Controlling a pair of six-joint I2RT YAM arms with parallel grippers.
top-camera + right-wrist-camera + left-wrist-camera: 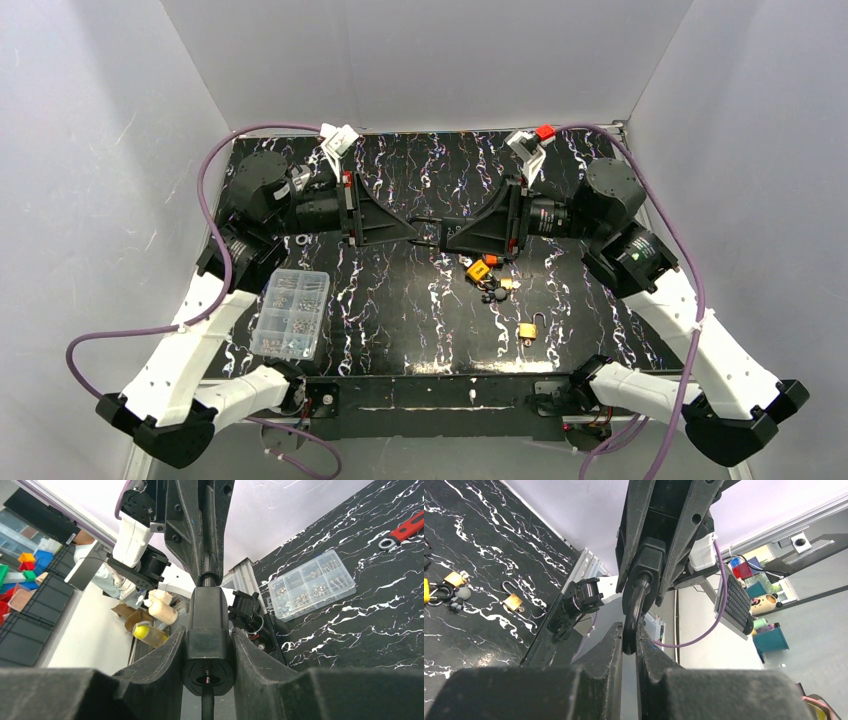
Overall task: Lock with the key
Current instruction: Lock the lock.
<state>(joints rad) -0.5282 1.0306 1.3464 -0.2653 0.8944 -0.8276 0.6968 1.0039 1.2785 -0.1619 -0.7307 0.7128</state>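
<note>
A clear screw box (291, 314) lies on the marbled table (400, 300) near a red-handled wrench (406, 529).

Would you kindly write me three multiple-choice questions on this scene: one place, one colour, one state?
1. The clear plastic compartment box lies: A far right corner; B near left of the black marbled table; C in a gripper.
2. The square-bodied padlock in the right gripper is: A black; B orange; C silver.
3. The small brass padlock's shackle is: A missing; B shut; C open.
Key: B, plain from the top view; A, its casing is black; C, its hook end is free.
</note>
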